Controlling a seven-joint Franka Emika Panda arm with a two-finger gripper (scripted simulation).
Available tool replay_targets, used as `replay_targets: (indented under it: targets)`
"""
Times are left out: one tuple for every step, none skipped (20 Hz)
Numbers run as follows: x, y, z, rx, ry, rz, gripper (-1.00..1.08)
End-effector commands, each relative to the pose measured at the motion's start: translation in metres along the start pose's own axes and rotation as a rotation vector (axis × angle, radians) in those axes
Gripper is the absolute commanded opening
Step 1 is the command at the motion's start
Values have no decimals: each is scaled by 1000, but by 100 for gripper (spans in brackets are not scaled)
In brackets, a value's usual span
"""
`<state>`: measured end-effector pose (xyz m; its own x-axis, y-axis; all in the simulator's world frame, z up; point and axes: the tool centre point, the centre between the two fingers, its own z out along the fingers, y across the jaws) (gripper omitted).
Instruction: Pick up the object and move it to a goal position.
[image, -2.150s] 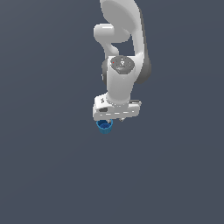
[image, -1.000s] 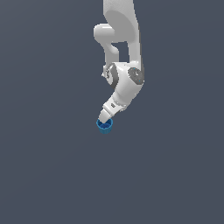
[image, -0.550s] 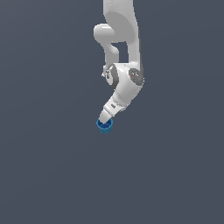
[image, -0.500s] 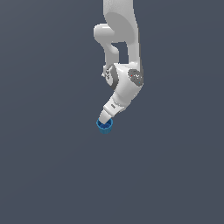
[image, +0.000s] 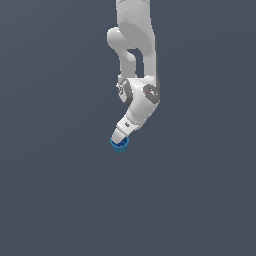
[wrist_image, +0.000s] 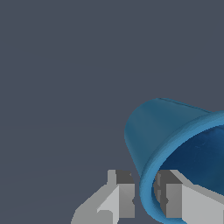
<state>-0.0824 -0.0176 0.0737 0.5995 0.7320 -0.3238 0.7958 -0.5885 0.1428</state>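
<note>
I see the arm (image: 136, 75) come down from 12 o'clock in the exterior view and bend toward 7 o'clock at its lower end. At the tip of it sits the cup (image: 120, 145), a small blue thing, a little left of the middle of this view. Around it there is only a plain dark grey ground (image: 55, 190).

The wrist view is more useful for me. The gripper (wrist_image: 144, 199) is at the cup's rim. One finger (wrist_image: 123, 197) is outside the wall, against the blue outer side. The other finger (wrist_image: 170, 197) is inside the mouth, in front of the dark blue interior. The rim lip passes between the two, so the jaws stand only a wall's thickness apart and they pinch the rim. I cannot tell if the pads really press on it or only touch it.

The cup (wrist_image: 175, 144) is tilted in this view: its narrow closed end points away from the fingers, and its open mouth faces back toward the camera.

In the exterior view I cannot tell if the cup rests on the ground or hangs above it.
</note>
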Motion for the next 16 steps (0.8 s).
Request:
replay_targets:
  targets:
    - [0, 0, 0, -1, 1, 0, -100]
    - [0, 0, 0, -1, 1, 0, -100]
    - [0, 0, 0, -1, 1, 0, -100]
    - [0, 0, 0, -1, 1, 0, -100]
    - [0, 0, 0, -1, 1, 0, -100]
    - [0, 0, 0, -1, 1, 0, -100]
    - [0, 0, 0, -1, 1, 0, -100]
    - [0, 0, 0, -1, 1, 0, -100]
    - [0, 0, 0, -1, 1, 0, -100]
    - [0, 1, 0, -2, 1, 1, -100]
    - [1, 1, -1, -3, 2, 2, -100]
    - [1, 2, -2, -6, 4, 5, -100]
    - [2, 3, -3, -10, 6, 8, -100]
    - [4, 4, -5, -15, 8, 13, -100]
    - [5, 6, -8, -21, 12, 18, -100]
    - [7, 8, -11, -28, 15, 24, -100]
